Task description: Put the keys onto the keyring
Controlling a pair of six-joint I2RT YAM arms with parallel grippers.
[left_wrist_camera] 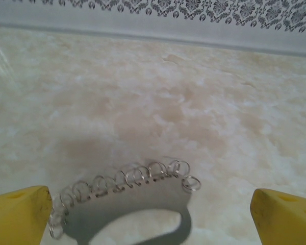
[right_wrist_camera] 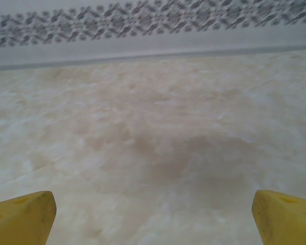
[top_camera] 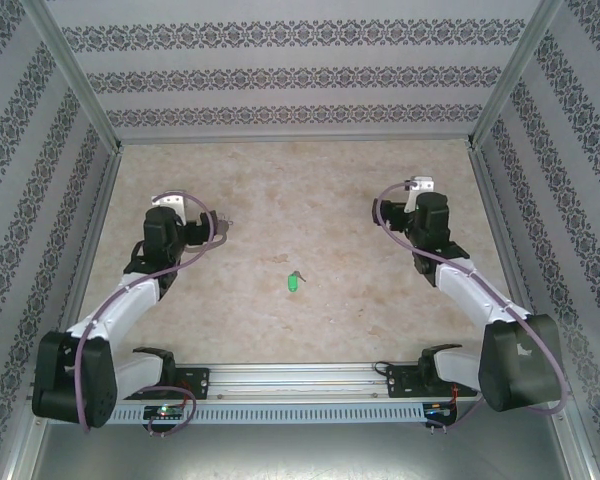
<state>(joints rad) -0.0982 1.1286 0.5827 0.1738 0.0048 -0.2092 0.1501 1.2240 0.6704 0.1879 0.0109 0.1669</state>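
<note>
The key (top_camera: 293,282), small with a bright green head, lies on the table between the two arms. The keyring (left_wrist_camera: 143,196) is a flat dull grey loop with several small wire rings along its upper edge. It lies flat on the table between the yellow fingers (left_wrist_camera: 20,217) of my left gripper (left_wrist_camera: 153,222), touching neither finger. In the top view it is a curved grey loop partly hidden under the left gripper (top_camera: 206,223). My right gripper (right_wrist_camera: 153,222) stands open over bare table at the right (top_camera: 413,200), with nothing between its fingers (right_wrist_camera: 283,217).
Patterned walls with metal posts enclose the beige marbled table (top_camera: 300,190) on three sides. The back wall's foot (right_wrist_camera: 153,51) runs beyond the right gripper. A rail with both arm bases (top_camera: 300,380) runs along the near edge.
</note>
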